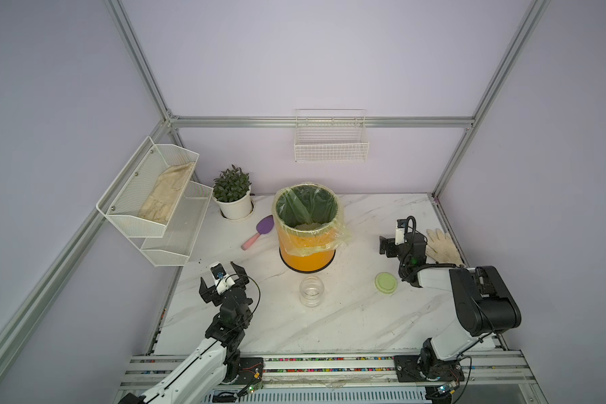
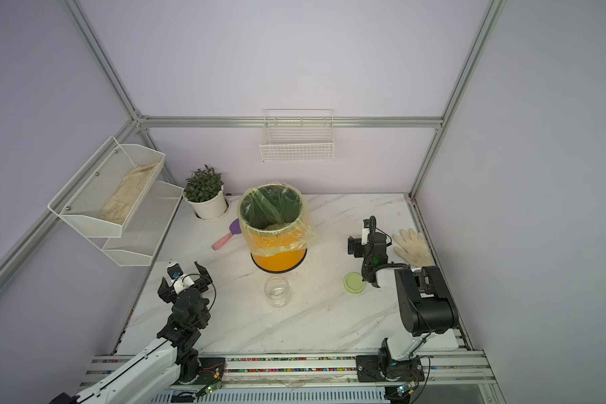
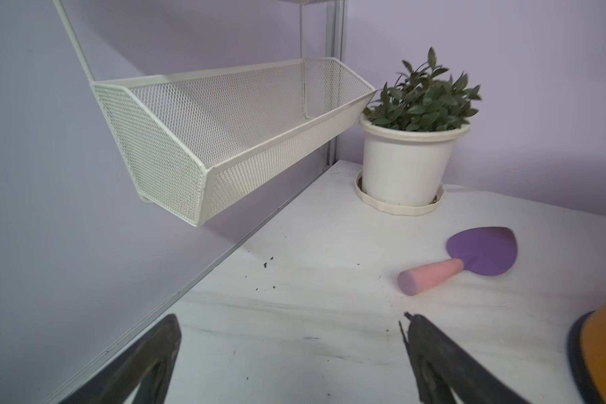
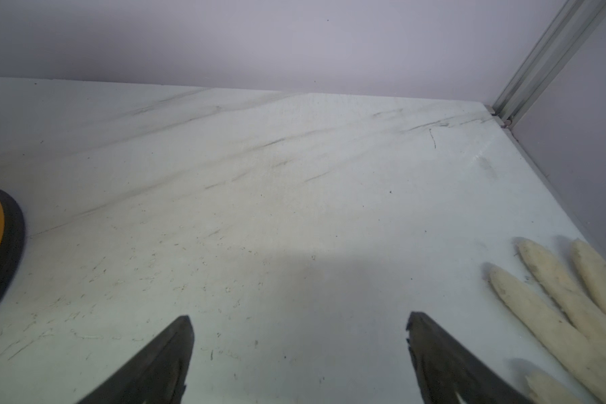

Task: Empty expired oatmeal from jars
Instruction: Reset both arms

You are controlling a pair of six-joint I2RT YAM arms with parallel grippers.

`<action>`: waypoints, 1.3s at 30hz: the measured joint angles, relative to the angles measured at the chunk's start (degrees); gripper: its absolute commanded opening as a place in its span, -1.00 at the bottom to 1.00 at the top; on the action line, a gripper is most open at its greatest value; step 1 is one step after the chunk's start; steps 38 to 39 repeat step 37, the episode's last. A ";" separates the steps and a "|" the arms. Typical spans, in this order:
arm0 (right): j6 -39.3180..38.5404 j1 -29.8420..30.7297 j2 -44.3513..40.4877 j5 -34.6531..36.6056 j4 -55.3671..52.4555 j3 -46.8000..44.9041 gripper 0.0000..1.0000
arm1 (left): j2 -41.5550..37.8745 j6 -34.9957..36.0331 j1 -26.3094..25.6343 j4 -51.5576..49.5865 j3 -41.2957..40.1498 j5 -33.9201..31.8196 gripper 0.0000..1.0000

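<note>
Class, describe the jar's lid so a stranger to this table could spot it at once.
Find the big orange bin in the middle of the table. A clear open jar stands just in front of it, and the lid lies flat on the table beside the right arm. It is the only small, pale green disc there.

On the counter (image 1: 329,325), the jar (image 1: 311,291) stood just before the bin (image 1: 307,259), nearer me, and the oatmeal (image 1: 308,226) lay in the bin. The lid (image 1: 386,282) lay right of the jar, the glove (image 1: 441,245) behind it. Left of the bin lay the trowel (image 1: 258,232), the plant pot (image 1: 234,206) behind.
</note>
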 measured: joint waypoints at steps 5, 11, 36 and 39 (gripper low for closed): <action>1.01 -0.13 3.06 1.22 6.23 -1.33 0.94 | 20.24 1.81 5.46 15.61 0.17 6.75 0.99; 1.64 -0.39 4.15 2.01 12.48 -3.15 0.94 | 40.83 6.54 10.51 32.76 4.24 16.33 0.99; 2.97 -0.66 6.34 4.44 24.30 -8.07 0.95 | 46.23 8.98 13.66 29.66 12.63 31.63 1.00; 2.95 -0.66 6.34 4.44 24.30 -8.07 0.94 | 46.23 8.98 13.68 29.62 12.63 31.61 1.00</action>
